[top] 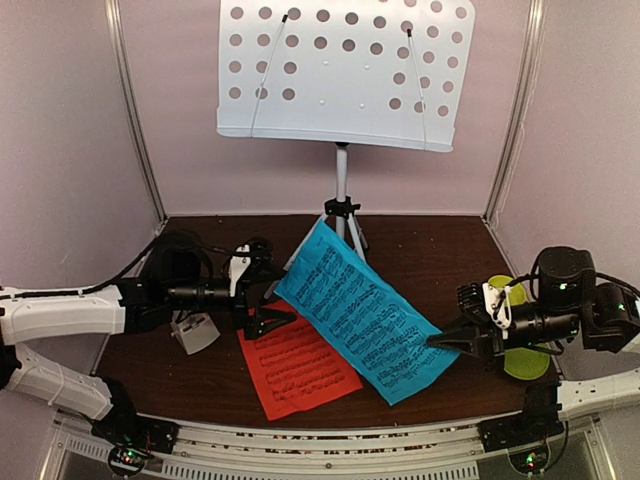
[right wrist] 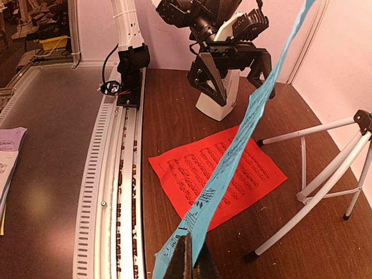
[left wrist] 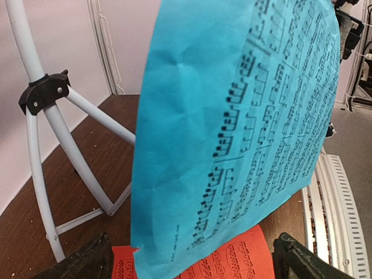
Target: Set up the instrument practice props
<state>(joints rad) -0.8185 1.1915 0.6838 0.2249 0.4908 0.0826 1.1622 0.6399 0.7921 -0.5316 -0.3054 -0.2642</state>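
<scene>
The white perforated music-stand desk (top: 345,70) stands at the back on its grey tripod (top: 342,215). My right gripper (top: 437,342) is shut on the right edge of the blue music sheet (top: 360,310) and holds it lifted and slanted above the table. In the right wrist view the pinch (right wrist: 189,258) on the blue sheet (right wrist: 244,133) is plain. My left gripper (top: 268,297) stands wide open at the sheet's left edge. The blue sheet (left wrist: 244,116) hangs just ahead of its spread fingers (left wrist: 81,264). The red music sheet (top: 298,365) lies flat beneath. The white metronome (top: 195,332) sits under the left arm.
Lime-green round dishes (top: 520,355) lie under my right wrist at the right side. The tripod legs (right wrist: 314,197) spread over the back of the brown table (top: 430,250). A slotted metal rail (top: 330,445) runs along the near edge. Pink walls close in the back and sides.
</scene>
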